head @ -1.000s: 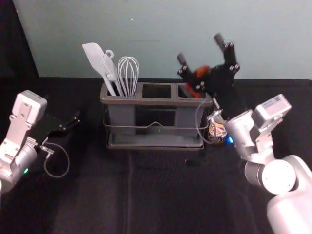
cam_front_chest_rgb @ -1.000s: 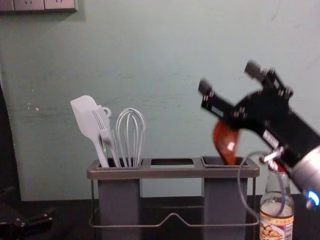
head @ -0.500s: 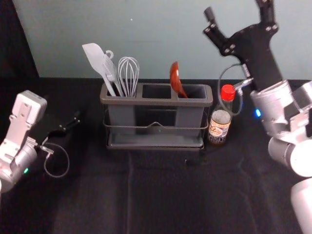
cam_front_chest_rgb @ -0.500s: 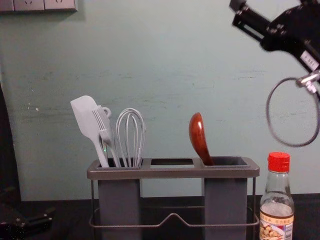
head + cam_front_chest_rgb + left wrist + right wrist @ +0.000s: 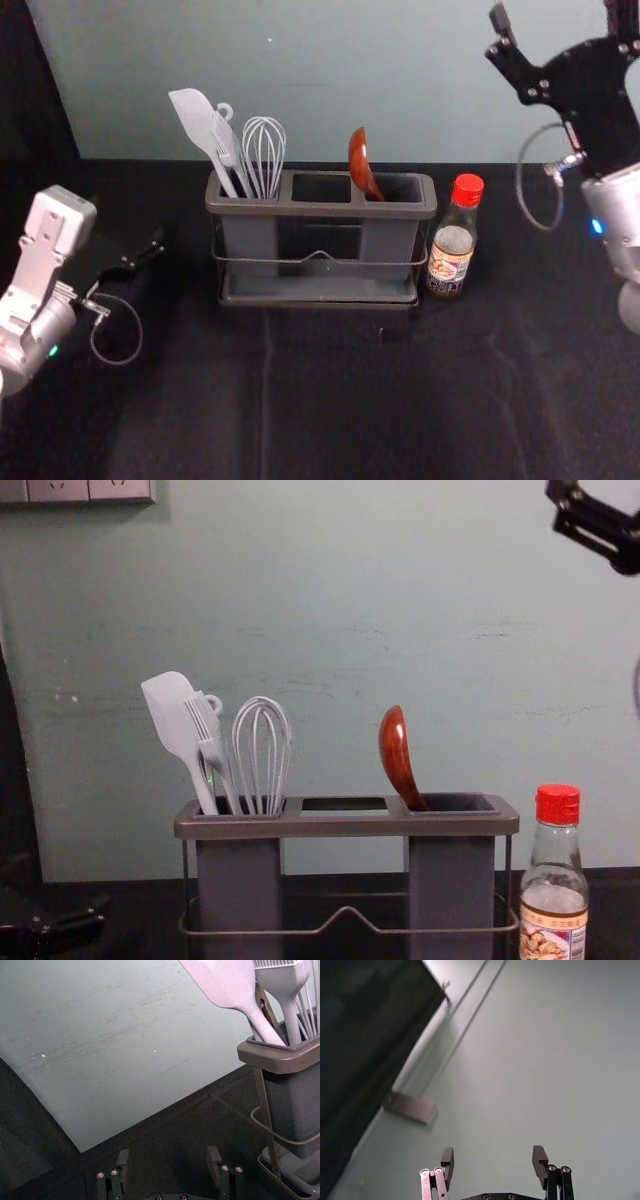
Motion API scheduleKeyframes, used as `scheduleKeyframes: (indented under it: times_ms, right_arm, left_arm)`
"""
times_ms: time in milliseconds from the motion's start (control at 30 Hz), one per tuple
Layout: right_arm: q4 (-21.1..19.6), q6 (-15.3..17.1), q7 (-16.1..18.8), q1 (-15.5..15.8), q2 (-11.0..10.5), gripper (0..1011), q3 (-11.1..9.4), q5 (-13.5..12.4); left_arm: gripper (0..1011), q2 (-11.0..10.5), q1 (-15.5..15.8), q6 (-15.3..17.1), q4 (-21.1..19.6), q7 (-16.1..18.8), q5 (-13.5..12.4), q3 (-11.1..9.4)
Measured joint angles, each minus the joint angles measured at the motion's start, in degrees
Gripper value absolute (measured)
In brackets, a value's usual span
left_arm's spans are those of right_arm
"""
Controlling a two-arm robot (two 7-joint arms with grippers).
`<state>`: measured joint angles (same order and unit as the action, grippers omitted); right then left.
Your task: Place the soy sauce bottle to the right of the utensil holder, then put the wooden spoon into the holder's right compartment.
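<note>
My right gripper [image 5: 560,15] is high at the back right in the head view, apart from everything; in the right wrist view the gripper [image 5: 493,1165] stands open and empty. The wooden spoon [image 5: 362,165] leans in the right compartment of the utensil holder [image 5: 320,209], bowl up, as the spoon [image 5: 398,760] also does in the chest view. Upright just right of the holder is the soy sauce bottle [image 5: 455,238] with its red cap. My left gripper [image 5: 140,262] is parked at the left, and in the left wrist view the gripper [image 5: 167,1165] is open and empty.
A white spatula [image 5: 205,130], a brush and a whisk [image 5: 264,155] stand in the holder's left compartment. Behind the dark table [image 5: 350,400] rises a pale green wall. A wall switch panel [image 5: 85,490] is at the chest view's upper left.
My right gripper has pulled away from the holder, up and to the right. The spoon, earlier at the gripper, now rests by itself in the compartment. The left arm has stayed still.
</note>
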<state>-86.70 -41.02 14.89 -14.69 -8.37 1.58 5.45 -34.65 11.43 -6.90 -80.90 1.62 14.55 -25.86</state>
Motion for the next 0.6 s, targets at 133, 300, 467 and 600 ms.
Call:
scheduleKeyframes:
  times_ms: [133, 300, 467, 600]
  right_arm:
    - [-1.0, 3.9, -1.7, 1.8, -1.5, 1003, -1.4, 4.1]
    - [-0.9, 7.1, -4.1, 4.0, -2.7, 1002, -3.1, 7.8]
    - [-0.5, 11.4, -5.9, 6.8, -3.7, 1002, -4.6, 9.4]
    - [-0.4, 14.1, -6.3, 8.5, -4.2, 1002, -5.1, 9.3]
  left_arm:
    - [1000, 0.0, 0.0, 0.0, 0.0, 0.0, 0.0, 0.0]
    - [1000, 0.0, 0.0, 0.0, 0.0, 0.0, 0.0, 0.0]
    - [1000, 0.0, 0.0, 0.0, 0.0, 0.0, 0.0, 0.0]
    - [1000, 0.0, 0.0, 0.0, 0.0, 0.0, 0.0, 0.0]
